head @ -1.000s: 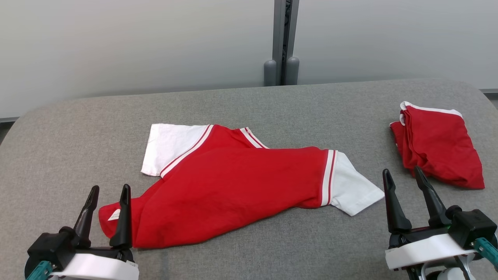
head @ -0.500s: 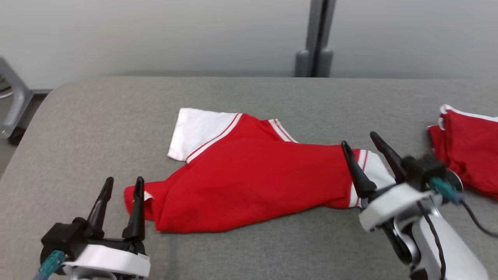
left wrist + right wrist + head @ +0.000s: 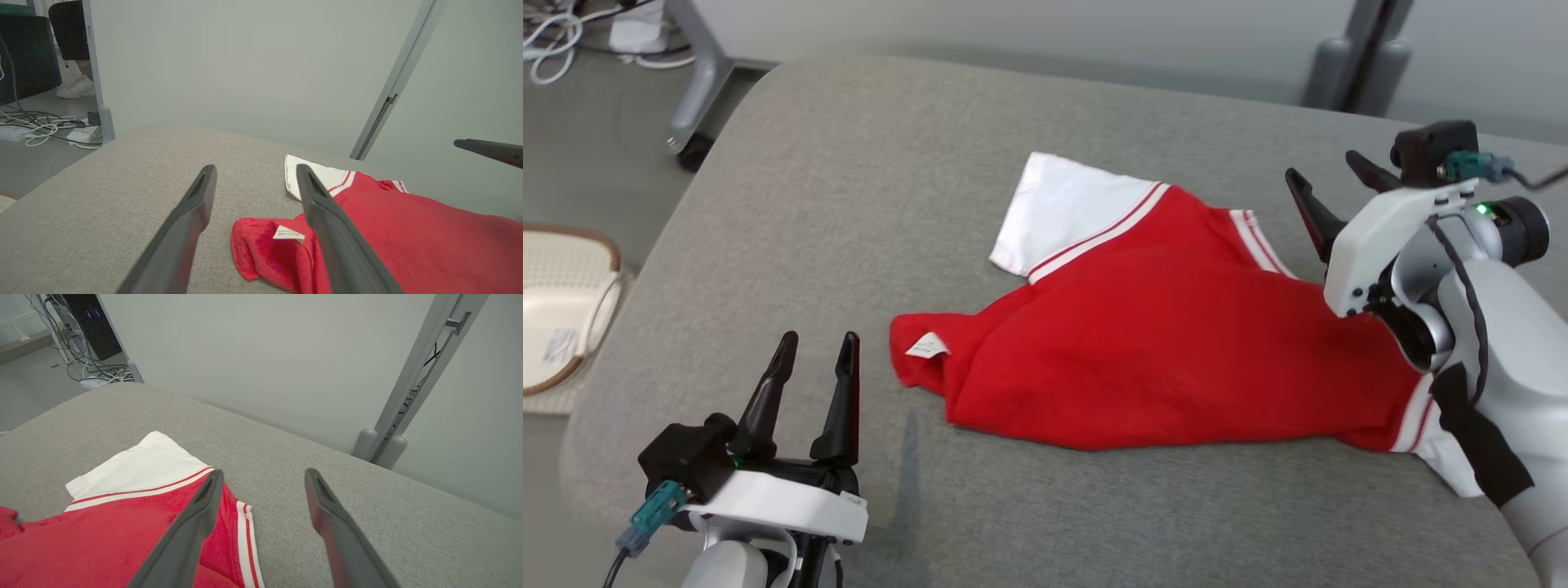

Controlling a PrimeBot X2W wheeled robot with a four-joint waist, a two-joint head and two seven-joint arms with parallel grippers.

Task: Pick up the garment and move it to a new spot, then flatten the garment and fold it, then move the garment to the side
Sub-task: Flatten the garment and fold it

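Currently, head view: the red garment (image 3: 1160, 343) with white sleeves lies spread but creased on the grey worktop (image 3: 849, 163). The left end effector (image 3: 821, 336) hovers at the near left, fingers apart and empty, just beside the garment's bunched corner with its white tag (image 3: 929, 346). The right end effector (image 3: 1321, 165) hangs over the garment's right part, fingers apart, holding nothing. A pale basket (image 3: 592, 238) with a brown rim sits off the worktop's left edge, lower down. A small printed label shows inside it; other contents cannot be told. Left wrist view: fingers spread, nothing between them, tagged corner just beyond. Right wrist view: fingers spread, one over the striped red edge, white sleeve (image 3: 139, 469) flat alongside.
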